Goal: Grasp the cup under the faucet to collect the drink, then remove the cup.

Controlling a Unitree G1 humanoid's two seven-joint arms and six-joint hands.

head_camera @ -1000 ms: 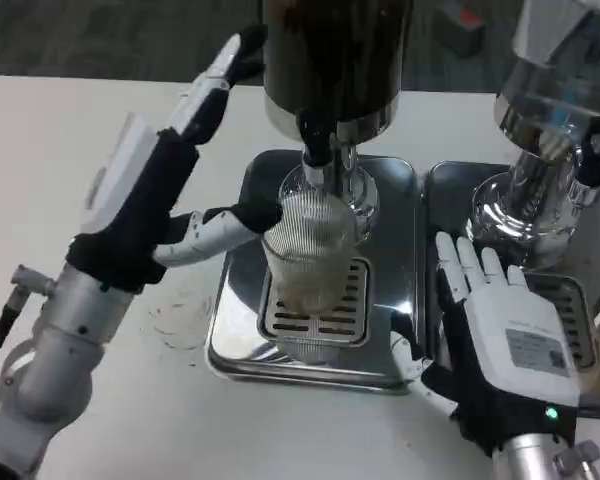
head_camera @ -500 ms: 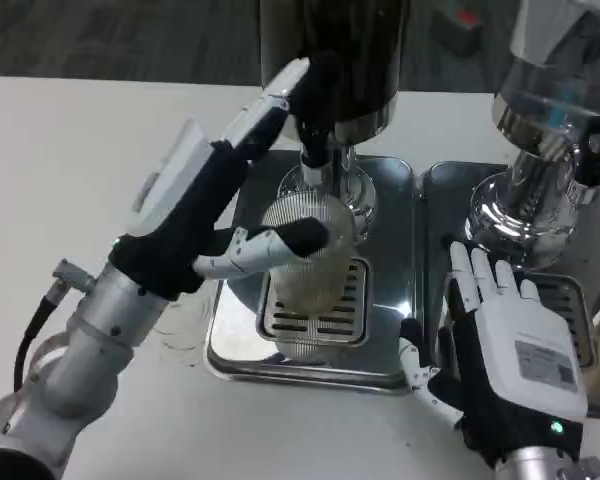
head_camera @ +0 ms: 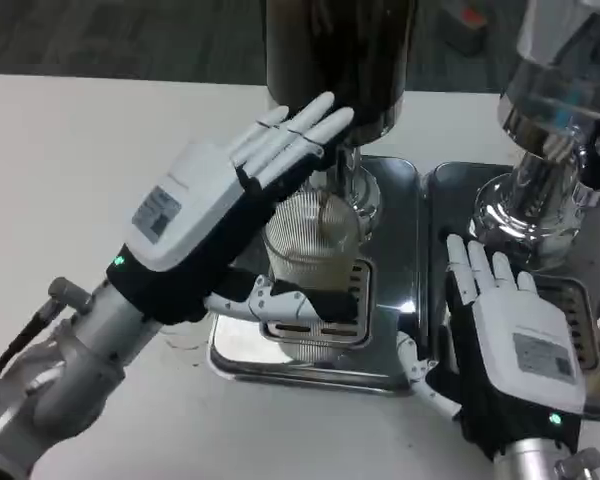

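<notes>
White tabletop (head_camera: 70, 150) carries our drip tray (head_camera: 242, 345), where the ribbed cup (head_camera: 310, 240) stands under the faucet (head_camera: 335, 175). Our left hand (head_camera: 215, 225) wraps it, seemingly not yet clamped; our right hand (head_camera: 505, 340) rests spread. Next: close firmly.

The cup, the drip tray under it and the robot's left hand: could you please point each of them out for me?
cup (head_camera: 315, 235), head view, on its ribbed wall.
drip tray (head_camera: 398, 190), head view, on its bare steel rim right of the cup.
left hand (head_camera: 205, 215), head view, on its white back.
</notes>
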